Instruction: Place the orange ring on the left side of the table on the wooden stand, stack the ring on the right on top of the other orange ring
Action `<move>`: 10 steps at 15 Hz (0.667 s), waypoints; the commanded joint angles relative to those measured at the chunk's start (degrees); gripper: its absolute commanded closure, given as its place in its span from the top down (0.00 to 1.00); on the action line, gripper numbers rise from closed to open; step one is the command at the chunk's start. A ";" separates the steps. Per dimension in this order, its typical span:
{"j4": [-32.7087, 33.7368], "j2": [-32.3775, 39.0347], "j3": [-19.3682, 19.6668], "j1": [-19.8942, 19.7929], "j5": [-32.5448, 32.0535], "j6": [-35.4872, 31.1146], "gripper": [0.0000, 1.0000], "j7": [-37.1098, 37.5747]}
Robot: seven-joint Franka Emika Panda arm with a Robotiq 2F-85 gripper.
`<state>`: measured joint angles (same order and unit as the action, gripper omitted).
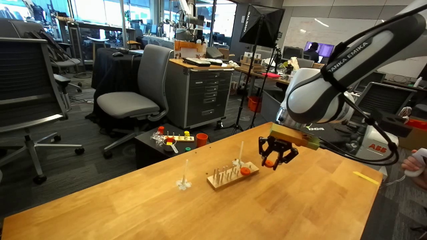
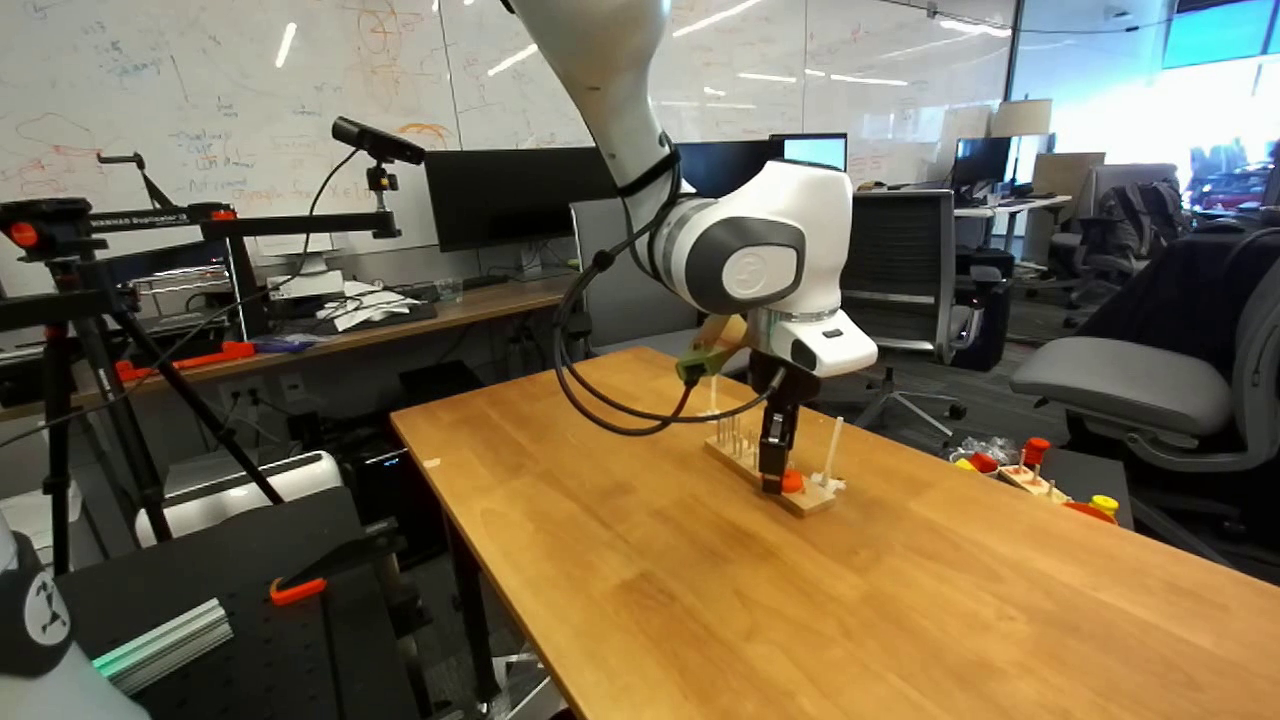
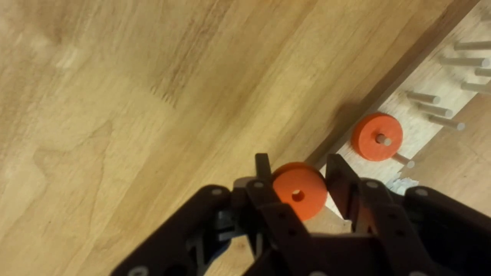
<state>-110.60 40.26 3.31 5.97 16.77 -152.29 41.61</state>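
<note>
Gripper [image 1: 269, 164] has an orange ring [image 3: 301, 179] pinched by its rim, fingers [image 3: 263, 166] tight on either side, hole showing in the wrist view. Ring's in the air by one end of the wooden stand [image 1: 235, 178]; how high over the desk [image 1: 150, 213], can't tell from here. An exterior view shows a gap between it and the stand.

Other orange ring [image 1: 245, 171] is on the stand, same end, threaded over a peg [image 3: 384, 140] with the tip poking out of the hole. A thin peg [image 3: 404, 160] sits right beside it; the rest run upright toward the opposite end. Rings not stacked yet.

Next to the ringed end, a pale stick [image 1: 241, 151] stands upright in a whitish blob [image 1: 238, 163]. Matching stick [image 1: 185, 171] also upright, well apart, off the opposite end. Yellow tape strip [image 1: 366, 178] by a desk corner. Past the desk, lower down: orange cup [image 1: 201, 140], plus a pegged board [image 1: 180, 138] with a yellow piece [image 1: 186, 133] at its end. Someone's hand [image 1: 409, 164] is on a white controller [image 1: 418, 163] at the edge of an exterior view.
</note>
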 commanded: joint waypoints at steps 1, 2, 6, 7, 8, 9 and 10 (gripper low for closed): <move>4.78 3.09 -0.70 1.28 0.26 2.34 0.16 1.78; 5.49 3.68 -0.78 1.72 0.17 2.33 0.16 2.02; 8.73 6.15 -0.97 3.08 0.02 2.79 0.16 3.18; 9.70 6.74 -0.95 3.34 -0.03 3.11 0.16 3.49; 10.56 7.31 -0.95 3.53 -0.03 3.22 0.16 3.78; 11.49 7.87 -0.91 3.69 -0.08 3.48 0.16 4.01; 12.35 8.38 -0.88 3.81 -0.12 3.67 0.16 4.28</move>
<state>-102.66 46.48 2.59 9.52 16.77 -150.80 44.16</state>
